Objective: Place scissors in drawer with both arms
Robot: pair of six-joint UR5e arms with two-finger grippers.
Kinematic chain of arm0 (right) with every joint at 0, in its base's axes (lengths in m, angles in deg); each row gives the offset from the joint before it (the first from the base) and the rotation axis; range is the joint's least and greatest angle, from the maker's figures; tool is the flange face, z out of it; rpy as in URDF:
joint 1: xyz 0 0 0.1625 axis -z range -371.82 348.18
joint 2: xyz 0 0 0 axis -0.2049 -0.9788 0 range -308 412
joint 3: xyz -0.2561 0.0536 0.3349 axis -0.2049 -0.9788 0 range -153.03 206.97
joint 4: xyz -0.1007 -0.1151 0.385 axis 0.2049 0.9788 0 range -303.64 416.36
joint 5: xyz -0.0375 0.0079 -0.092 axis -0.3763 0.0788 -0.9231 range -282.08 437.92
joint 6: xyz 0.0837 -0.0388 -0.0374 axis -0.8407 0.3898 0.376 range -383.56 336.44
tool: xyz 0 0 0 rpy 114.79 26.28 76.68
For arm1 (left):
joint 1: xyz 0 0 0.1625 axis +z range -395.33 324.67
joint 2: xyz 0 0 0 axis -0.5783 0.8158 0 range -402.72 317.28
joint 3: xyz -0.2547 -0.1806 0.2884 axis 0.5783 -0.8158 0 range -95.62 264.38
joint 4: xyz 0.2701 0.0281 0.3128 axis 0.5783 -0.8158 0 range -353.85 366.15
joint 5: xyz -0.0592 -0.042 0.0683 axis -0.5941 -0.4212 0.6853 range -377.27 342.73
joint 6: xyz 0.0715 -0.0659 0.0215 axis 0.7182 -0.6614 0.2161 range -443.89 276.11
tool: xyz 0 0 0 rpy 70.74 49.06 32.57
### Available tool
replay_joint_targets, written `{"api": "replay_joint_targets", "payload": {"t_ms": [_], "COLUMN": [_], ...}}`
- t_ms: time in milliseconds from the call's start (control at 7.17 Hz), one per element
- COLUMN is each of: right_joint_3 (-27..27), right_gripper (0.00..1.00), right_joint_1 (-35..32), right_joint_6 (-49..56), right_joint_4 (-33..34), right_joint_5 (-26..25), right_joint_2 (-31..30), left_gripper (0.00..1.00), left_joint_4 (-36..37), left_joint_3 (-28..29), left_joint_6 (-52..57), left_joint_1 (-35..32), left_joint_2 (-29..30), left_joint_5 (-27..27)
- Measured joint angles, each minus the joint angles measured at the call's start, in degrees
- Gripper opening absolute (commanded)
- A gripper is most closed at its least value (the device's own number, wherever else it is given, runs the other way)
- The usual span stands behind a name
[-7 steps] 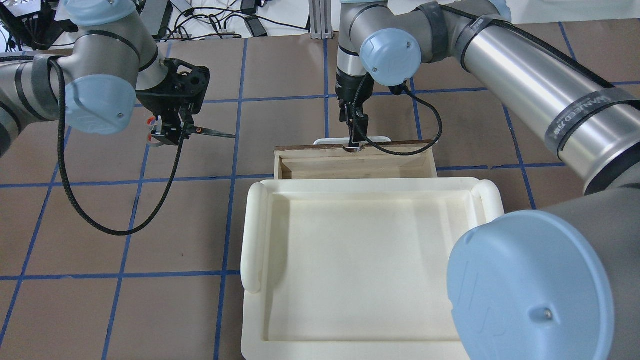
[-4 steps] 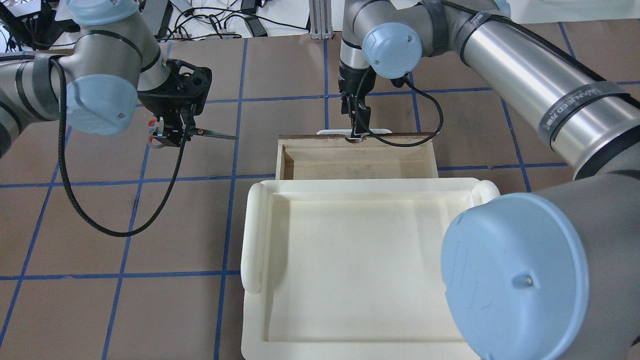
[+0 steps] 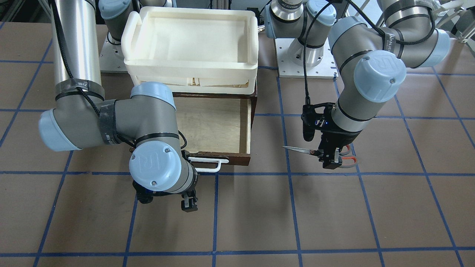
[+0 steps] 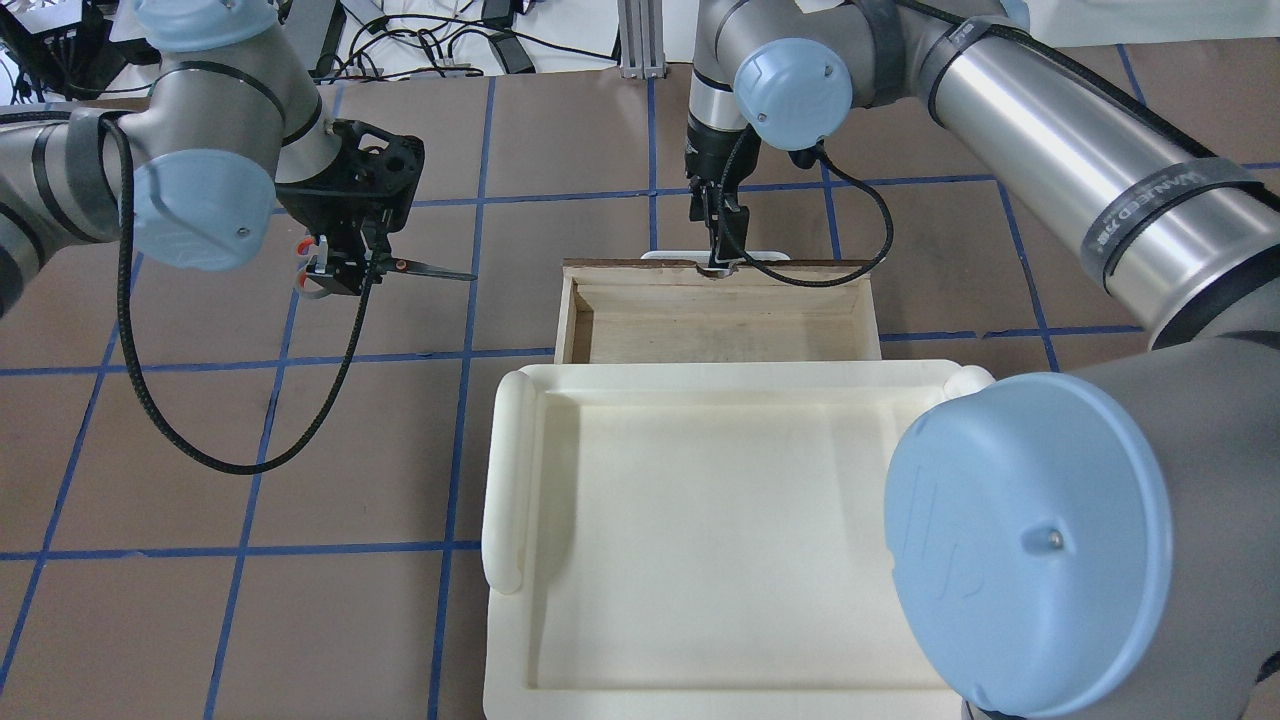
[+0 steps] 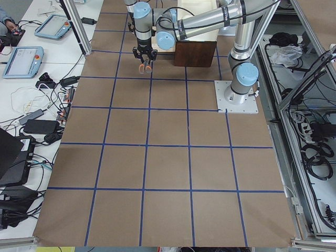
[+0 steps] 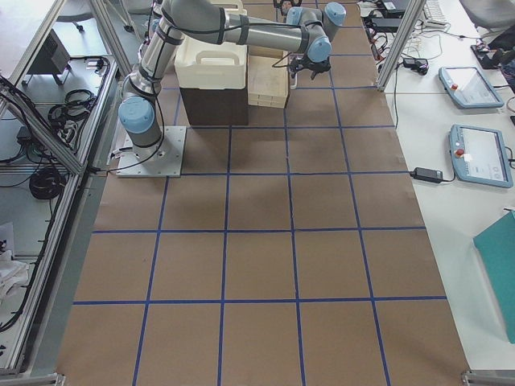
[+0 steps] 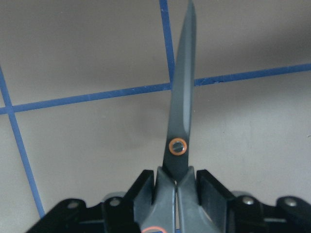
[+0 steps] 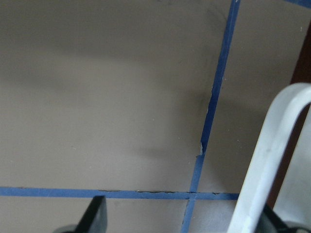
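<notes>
Left fingers (image 4: 345, 270) are pinching the scissors (image 4: 420, 266) at the handle end, just behind the pivot. The left wrist view is showing them pressed on both sides of the shank (image 7: 181, 121). The scissors are hanging in the air over the surface (image 4: 300, 600), not in the drawer (image 4: 720, 320) yet.

Key relation: the drawer is lying off the blade tips. The long axis is sitting roughly level and parallel to the drawer front, with the tips pointing at the drawer's left wall and a clear gap between. The right arm is the nearer one and the left the only one carrying anything, so my read is a sideways carry along the blade axis, then a drop into the open part.

Right fingers (image 4: 722, 255) are sitting at the white handle (image 3: 206, 165). In the right wrist view they are looking spread, with the bar (image 8: 262, 160) running up close to one finger — hooking rather than pinching, as far as I can tell.

Hard to make out:
- The tray (image 4: 505, 480) is covering the drawer's rear, so only the front strip of plywood is showing.
- The right wrist is blocking most of its own fingers in the front-facing view.
- The scissor loops are mostly cut off in the left wrist view — only an orange sliver is showing there.
- Blade height over the drawer wall is unclear, and both side views are too small to help.
</notes>
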Motion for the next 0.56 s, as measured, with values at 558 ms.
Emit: {"api": "replay_joint_targets", "payload": {"t_ms": [558], "right_joint_3": [0.0], "right_gripper": [1.0], "right_joint_1": [0.19], "right_joint_6": [0.18], "right_joint_4": [-0.28], "right_joint_5": [-0.05], "right_joint_2": [-1.68], "left_gripper": [0.0], "left_joint_4": [-0.11], "left_joint_3": [0.0], "left_joint_6": [-0.26], "left_joint_1": [0.0], "left_joint_2": [0.0], "left_joint_5": [-0.02]}}
